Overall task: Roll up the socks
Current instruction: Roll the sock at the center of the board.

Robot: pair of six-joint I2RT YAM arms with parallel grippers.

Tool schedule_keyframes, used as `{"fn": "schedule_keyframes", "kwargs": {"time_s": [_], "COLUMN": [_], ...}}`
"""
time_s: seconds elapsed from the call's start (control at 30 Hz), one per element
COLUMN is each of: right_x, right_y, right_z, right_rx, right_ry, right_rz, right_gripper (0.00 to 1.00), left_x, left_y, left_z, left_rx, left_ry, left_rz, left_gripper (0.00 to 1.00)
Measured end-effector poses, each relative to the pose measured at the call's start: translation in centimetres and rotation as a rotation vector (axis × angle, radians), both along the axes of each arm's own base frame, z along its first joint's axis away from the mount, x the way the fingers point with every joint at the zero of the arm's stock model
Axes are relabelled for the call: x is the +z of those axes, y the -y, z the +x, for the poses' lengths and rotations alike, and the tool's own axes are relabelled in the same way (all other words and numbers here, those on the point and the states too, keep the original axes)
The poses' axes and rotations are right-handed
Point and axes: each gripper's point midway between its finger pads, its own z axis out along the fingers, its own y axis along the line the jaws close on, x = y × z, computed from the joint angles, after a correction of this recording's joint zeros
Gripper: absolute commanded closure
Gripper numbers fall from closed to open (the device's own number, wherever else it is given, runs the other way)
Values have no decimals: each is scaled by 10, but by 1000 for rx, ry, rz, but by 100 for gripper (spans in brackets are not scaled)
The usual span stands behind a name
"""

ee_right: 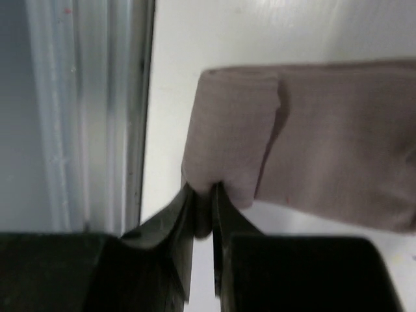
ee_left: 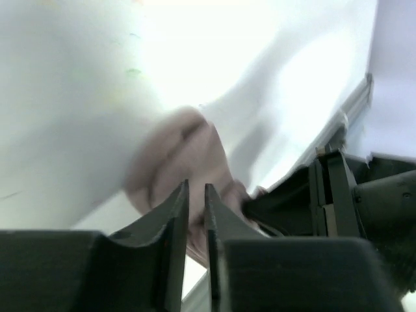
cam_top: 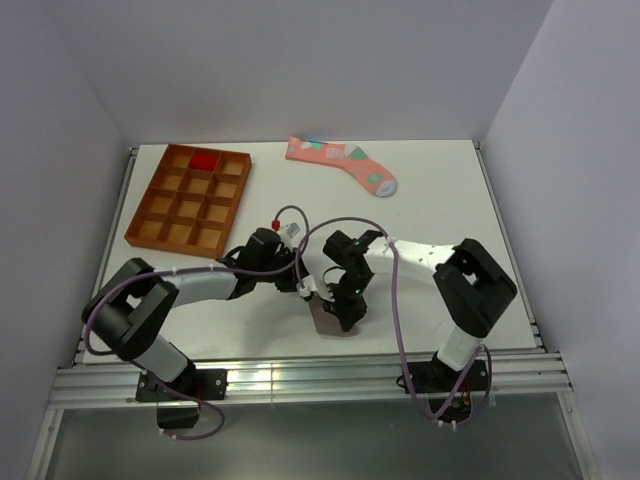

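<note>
The grey-brown sock [cam_top: 326, 321] lies near the table's front edge, between both grippers. My right gripper [cam_top: 346, 310] is shut on a folded end of it; the right wrist view shows the fold [ee_right: 231, 130] pinched at the gripper's tips [ee_right: 203, 192]. My left gripper [cam_top: 304, 290] sits at the sock's other end. Its jaws [ee_left: 197, 190] are nearly closed against the blurred fabric [ee_left: 179, 153]. The salmon-pink sock [cam_top: 340, 160] lies flat at the back of the table. The red sock [cam_top: 204, 160] sits in a back compartment of the tray.
An orange-brown compartment tray [cam_top: 150, 205] stands at the back left. The metal rail of the table's front edge [ee_right: 84, 117] runs just beside the grey-brown sock. The right arm [ee_left: 364, 195] is close to the left gripper.
</note>
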Motion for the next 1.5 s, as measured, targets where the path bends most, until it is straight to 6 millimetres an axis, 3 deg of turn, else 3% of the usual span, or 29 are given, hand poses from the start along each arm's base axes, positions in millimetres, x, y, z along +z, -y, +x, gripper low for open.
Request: {"fn": "schedule_keyframes", "kwargs": {"time_s": [0.17,0.3,0.4,0.6,0.83,0.97,1.2,1.5], "right_x": [7,9,8,10,10,10,13,2], "right_y": [-1,-3,-4,-7,-8,-7,-6,-4], "right_z": [-8,1,6,9,10,10,7,13], "right_rx": [17,-16,-38,-51,-80,-92,-96,-165], "right_ry": [-160,-260,-298,-316,-325,-329,-351,-361], "right_rz": [-32,-64,-81,-97,-116,-124,-144,-206], "right_gripper": [87,88,88,88,88,88,88,88], "left_x": [3,-3,-5,-1,-30,-39,-39,-38], "left_y": [-35,-63,-72,-58,-36,-27,-4,4], "left_z": [-1,-14,-21,-35,-62,-70,-59,-56], "left_rx": [148,236,262,210,108,78,71,79], "left_ry": [109,154,193,236,178,155,146,128], "left_rz": [29,24,25,-10,14,5,-29,-63], "left_gripper": [93,98,98,100,94,97,99,100]}}
